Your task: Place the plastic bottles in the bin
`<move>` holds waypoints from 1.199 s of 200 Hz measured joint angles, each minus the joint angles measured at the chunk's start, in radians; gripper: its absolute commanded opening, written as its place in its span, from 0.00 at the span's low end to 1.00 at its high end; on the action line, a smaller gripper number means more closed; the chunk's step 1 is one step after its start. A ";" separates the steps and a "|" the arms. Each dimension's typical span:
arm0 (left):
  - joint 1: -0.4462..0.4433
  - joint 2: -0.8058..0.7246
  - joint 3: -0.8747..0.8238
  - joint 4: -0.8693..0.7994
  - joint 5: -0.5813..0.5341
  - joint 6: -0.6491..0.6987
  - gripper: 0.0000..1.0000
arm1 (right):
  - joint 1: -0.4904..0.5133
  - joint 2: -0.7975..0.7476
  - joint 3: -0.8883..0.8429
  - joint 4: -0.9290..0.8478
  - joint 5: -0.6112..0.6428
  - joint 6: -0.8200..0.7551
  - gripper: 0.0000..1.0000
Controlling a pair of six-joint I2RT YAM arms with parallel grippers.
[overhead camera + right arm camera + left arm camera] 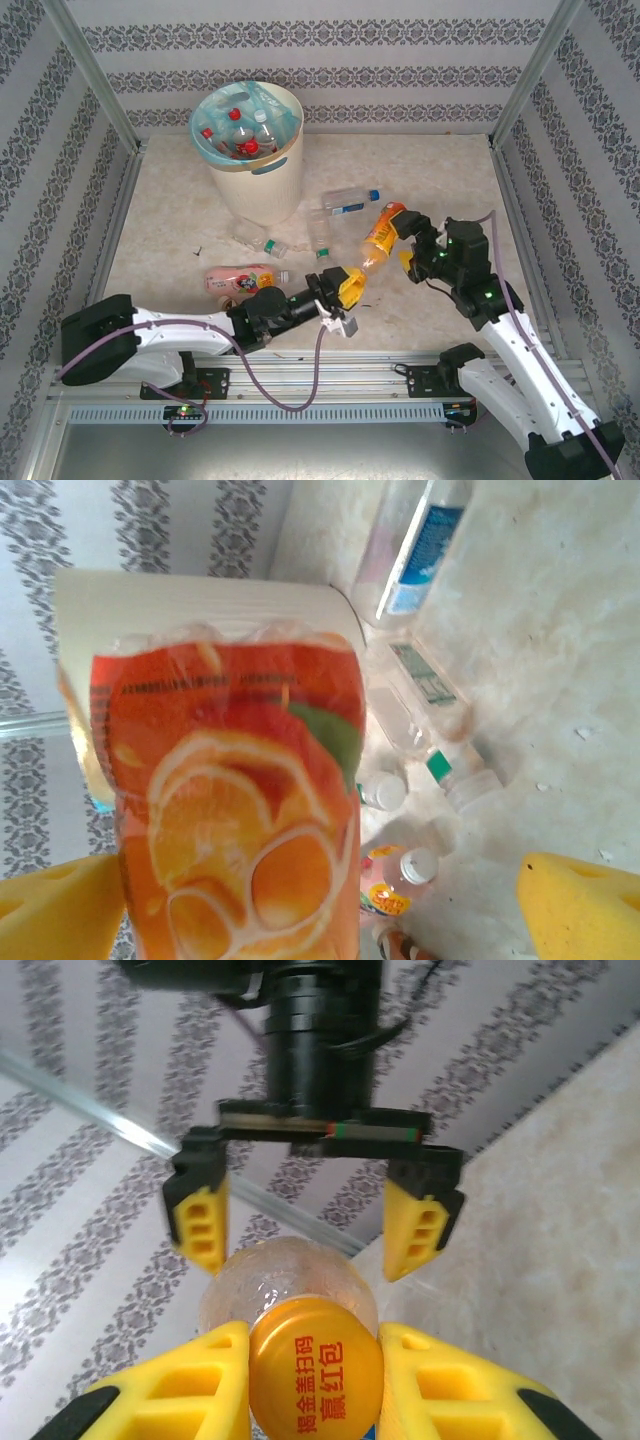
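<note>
An orange-labelled plastic bottle [381, 232] hangs slanted above the table between both arms. My left gripper [350, 285] is shut on its orange cap [315, 1365]. My right gripper [406, 240] is open, its yellow fingers [420, 1230] standing off either side of the bottle's base. In the right wrist view the orange label [240, 800] sits between the wide-apart fingertips [580, 900]. The cream bin [285, 170] with a turquoise liner stands at the back left and holds several bottles. More bottles lie in front of it: a blue-capped one [350, 199], a clear one [322, 232], a pink-labelled one [240, 277].
Patterned walls and metal posts close in the table on three sides. Another clear bottle [258, 238] lies at the bin's foot. A green-capped bottle [440, 745] and a blue-labelled one [415, 550] lie below the right wrist. Bare table stretches to the right rear.
</note>
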 measured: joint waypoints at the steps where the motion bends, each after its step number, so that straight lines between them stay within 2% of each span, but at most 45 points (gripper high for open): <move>1: 0.000 -0.002 0.002 -0.003 -0.003 -0.003 0.00 | -0.002 -0.002 0.002 -0.002 0.000 -0.001 0.98; 22: -0.005 -0.085 0.070 -0.104 -0.106 -0.087 0.00 | -0.065 -0.056 0.032 -0.025 0.024 -0.026 0.98; 53: 0.031 -0.230 0.333 -0.376 -0.264 -0.286 0.00 | -0.141 -0.109 0.034 -0.062 0.068 -0.038 0.98; 80: 0.137 -0.295 0.583 -0.624 -0.331 -0.464 0.00 | -0.143 -0.085 0.034 -0.068 0.065 -0.049 0.98; 103: 0.285 -0.268 0.797 -0.879 -0.334 -0.609 0.00 | -0.143 -0.045 0.032 -0.068 0.055 -0.053 0.98; 134: 0.528 -0.122 1.128 -1.260 -0.286 -0.781 0.00 | -0.142 -0.032 0.024 -0.068 0.046 -0.057 0.98; 157: 0.686 0.026 1.379 -1.518 -0.193 -0.892 0.00 | -0.142 -0.039 0.023 -0.067 0.040 -0.058 0.98; 178: 0.794 0.137 1.526 -1.686 -0.094 -0.969 0.00 | -0.142 -0.049 0.011 -0.060 0.039 -0.057 0.98; 204: 0.866 0.241 1.586 -1.804 0.031 -1.046 0.00 | -0.140 -0.067 -0.023 -0.058 0.038 -0.055 0.98; 240: 0.877 0.319 1.567 -1.838 0.142 -1.102 0.00 | -0.134 -0.089 -0.052 -0.061 0.037 -0.055 0.98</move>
